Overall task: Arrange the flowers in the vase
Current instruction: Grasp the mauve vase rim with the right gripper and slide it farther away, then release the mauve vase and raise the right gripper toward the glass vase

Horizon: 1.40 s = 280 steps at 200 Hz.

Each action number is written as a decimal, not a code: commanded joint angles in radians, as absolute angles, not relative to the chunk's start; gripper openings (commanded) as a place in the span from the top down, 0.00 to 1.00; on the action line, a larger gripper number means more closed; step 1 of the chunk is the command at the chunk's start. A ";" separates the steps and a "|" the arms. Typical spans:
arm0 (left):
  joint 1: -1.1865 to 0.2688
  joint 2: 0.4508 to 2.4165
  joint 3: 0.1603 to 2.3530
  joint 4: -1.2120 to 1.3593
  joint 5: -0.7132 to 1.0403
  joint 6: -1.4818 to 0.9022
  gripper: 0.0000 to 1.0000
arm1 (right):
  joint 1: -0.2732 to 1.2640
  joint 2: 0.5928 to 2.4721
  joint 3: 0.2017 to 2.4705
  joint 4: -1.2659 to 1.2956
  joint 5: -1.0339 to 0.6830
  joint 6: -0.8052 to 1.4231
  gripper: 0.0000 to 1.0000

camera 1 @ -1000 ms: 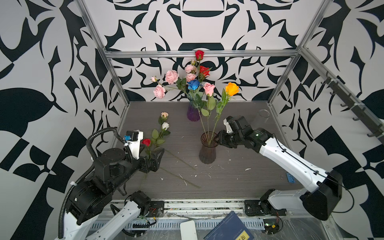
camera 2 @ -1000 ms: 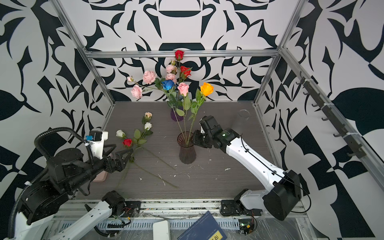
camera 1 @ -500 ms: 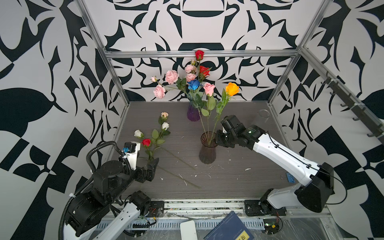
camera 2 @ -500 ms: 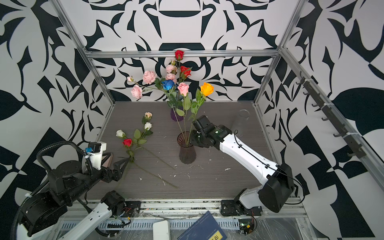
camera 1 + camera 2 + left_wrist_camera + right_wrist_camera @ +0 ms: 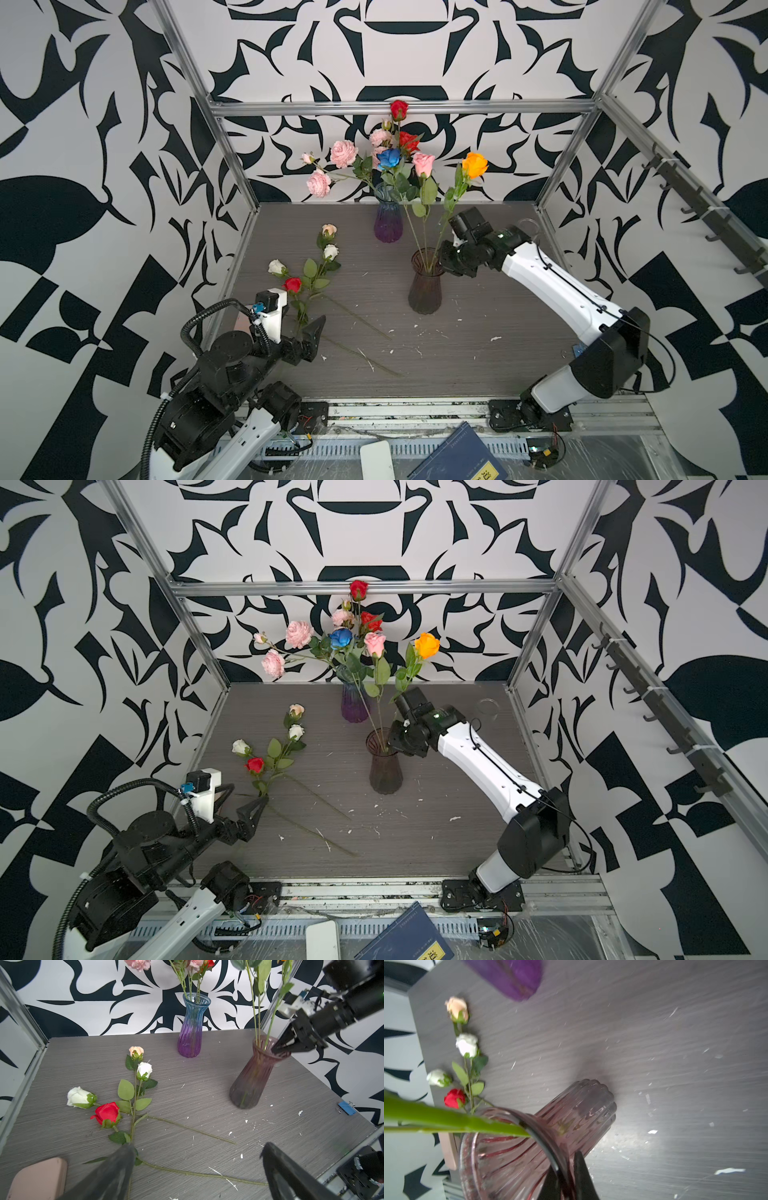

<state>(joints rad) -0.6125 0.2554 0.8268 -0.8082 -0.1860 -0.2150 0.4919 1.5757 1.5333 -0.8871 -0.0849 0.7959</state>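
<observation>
Our right pincer (image 5: 277, 1049) is clamped on the rim of the smoky vase (image 5: 424, 291), one finger inside the mouth and one outside. That vase stands in the middle of the counter (image 5: 478, 365) and holds the blue rose, the pink rose (image 5: 424, 160) and the orange rose (image 5: 475, 164). Our left pincer (image 5: 198, 1147) hovers with its jaws wide apart over the stems of the loose flowers (image 5: 107, 1112), which lie flat on the counter. Behind them we see the blue-and-purple vase (image 5: 387, 224) carrying the pink ruffled spray (image 5: 343, 153) and red roses.
</observation>
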 commanded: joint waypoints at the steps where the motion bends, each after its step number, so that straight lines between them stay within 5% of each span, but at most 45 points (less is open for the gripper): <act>1: -0.609 0.278 0.809 -0.769 -0.153 -0.213 0.01 | 0.427 1.577 1.703 -0.842 -0.127 0.722 1.00; 140: -0.608 0.388 0.808 -0.783 -0.142 -0.216 0.01 | 0.170 2.235 2.656 -1.061 -0.230 0.587 1.00; 257: -0.606 0.396 0.808 -0.782 -0.136 -0.219 0.00 | 0.151 2.257 2.554 -0.953 -0.256 0.595 1.00; 280: -0.606 0.391 0.806 -0.782 -0.137 -0.219 0.01 | 0.150 2.249 2.557 -0.954 -0.256 0.595 0.80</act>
